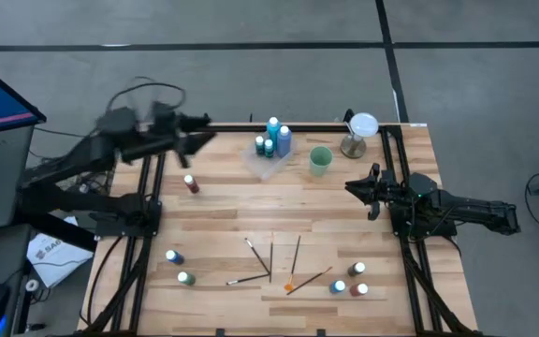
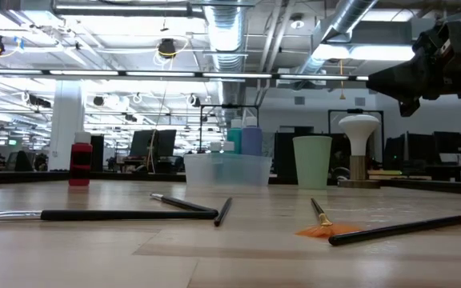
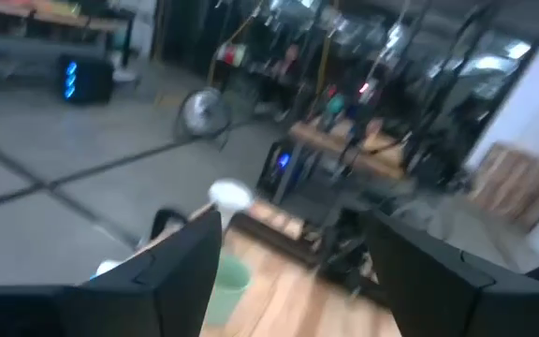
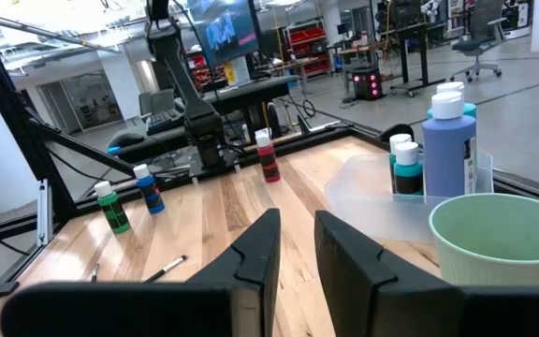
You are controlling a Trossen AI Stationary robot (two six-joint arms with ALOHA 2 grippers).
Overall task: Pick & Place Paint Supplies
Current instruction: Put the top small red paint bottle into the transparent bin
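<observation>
You are looking at a wooden worktop (image 1: 213, 225), with the clear tray (image 1: 268, 159) as landmark. Nearest you, well short of the tray, thin paintbrushes (image 1: 271, 262) lie scattered. Small white-capped bottles (image 1: 348, 284) stand to their right, and a blue bottle (image 1: 173, 256) and a green bottle (image 1: 186, 278) to their left. A red bottle (image 1: 190, 183) stands alone left of the tray. Inside the tray stand a tall blue bottle (image 1: 284, 140) and teal bottles (image 1: 270, 142). A pale green cup (image 1: 320, 160) stands just right of it. The right gripper (image 1: 361, 190), right of the tray, has fingers nearly closed, empty. The left gripper (image 1: 202, 129), above the worktop's far edge left of the tray, has fingers open, empty.
</observation>
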